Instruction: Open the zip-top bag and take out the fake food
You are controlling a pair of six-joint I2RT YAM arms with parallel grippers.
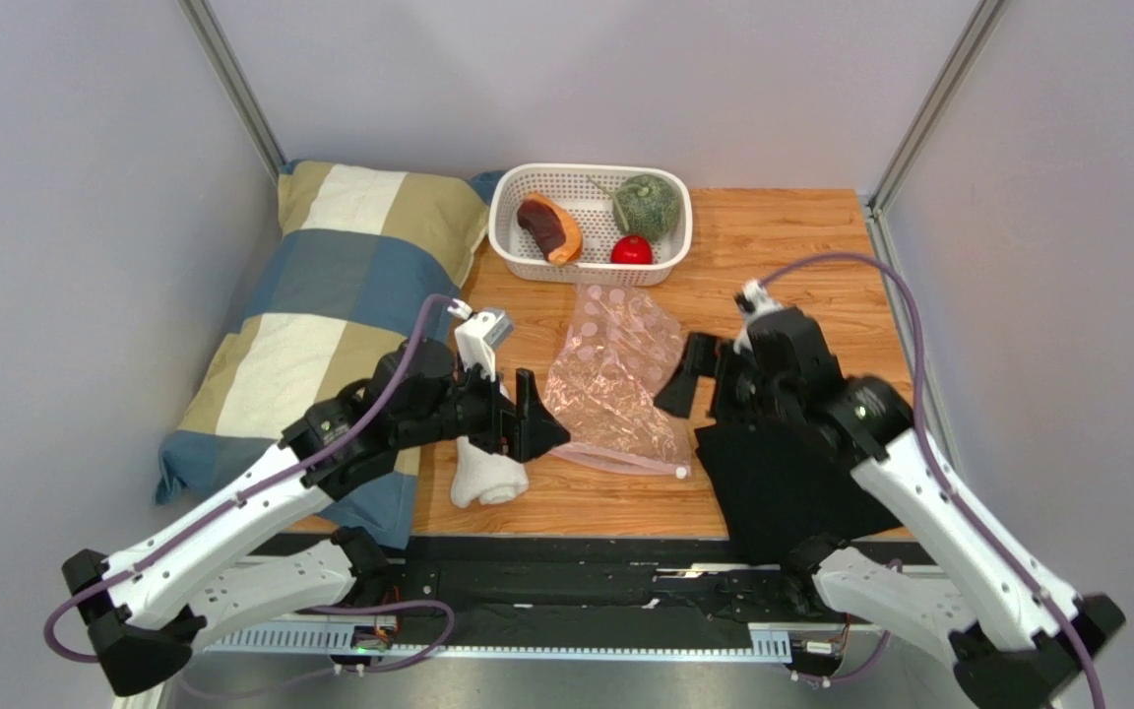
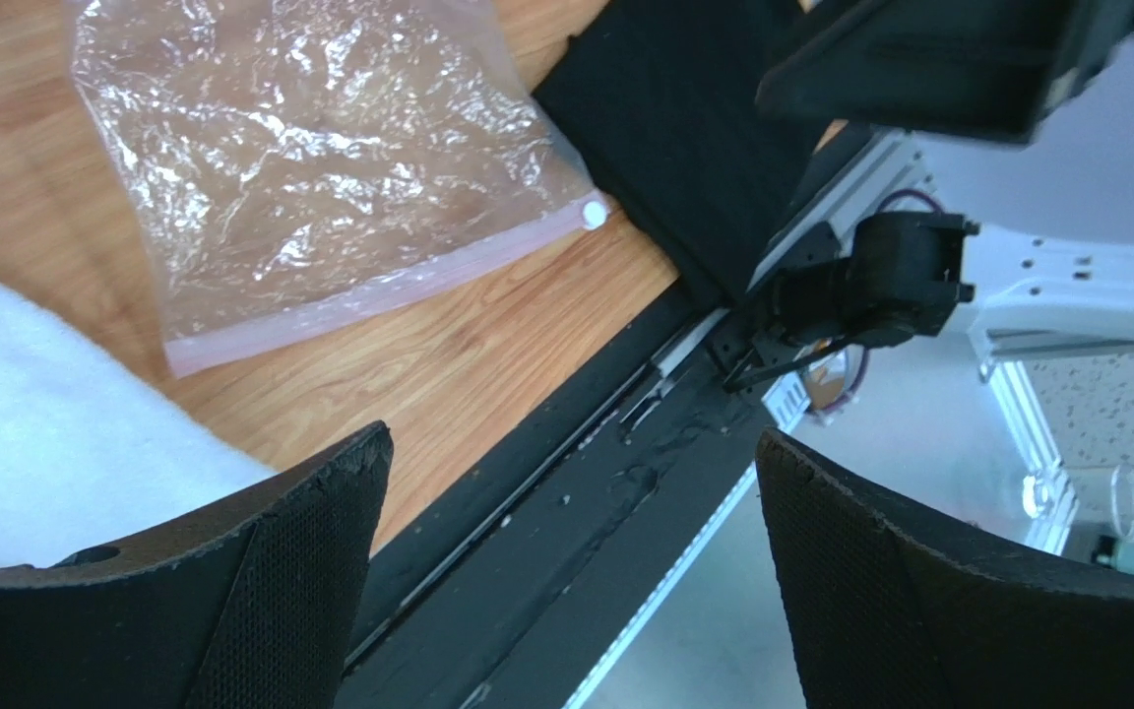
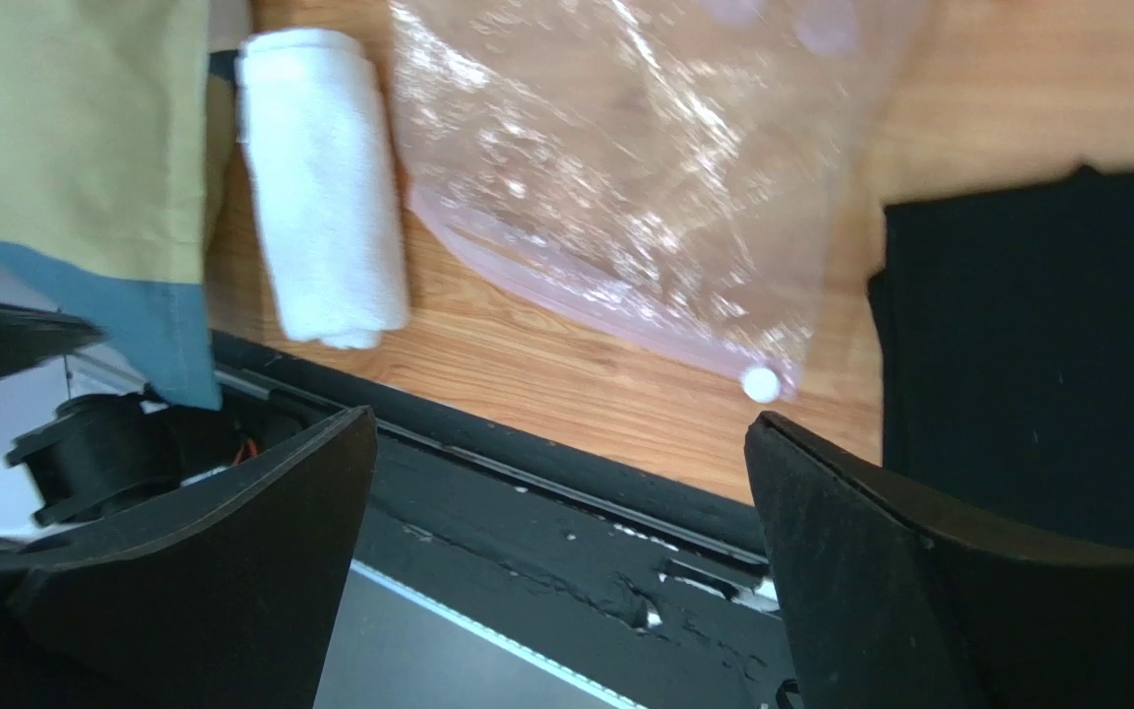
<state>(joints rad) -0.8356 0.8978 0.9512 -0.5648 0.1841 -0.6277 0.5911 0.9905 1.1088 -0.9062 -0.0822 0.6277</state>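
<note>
**Bag flat on tabletop, fake food in basket, both jaws released**

Zip-top bag (image 1: 618, 381): lies flat and crinkled on the wooden tabletop (image 1: 802, 251), near the middle, between the two arms. Its pinkish zip strip runs along the edge nearest the arm bases. The small white slider (image 1: 681, 473) sits at the end of the strip closest to the black cloth (image 1: 788, 480). Whether the zip is parted cannot be told.

Fake food: three pieces lie inside the white basket (image 1: 507, 222) at the far edge of the tabletop, well apart from the bag. They are a dark purple-and-orange piece (image 1: 548, 229), a round green vegetable (image 1: 647, 207) and a red tomato (image 1: 631, 251).

Left jaws: released, with the fingers (image 2: 292, 576) spread wide and nothing between them. They hang just beside the bag's left edge, above the rolled white towel (image 1: 487, 476).

Right jaws: released, with the fingers (image 3: 884, 576) spread wide and nothing held. They hang just beside the bag's right edge, by the far left corner of the black cloth.

Surroundings: a checked pillow (image 1: 337, 310) lies along the left side of the tabletop, and the towel rests against its near end.
</note>
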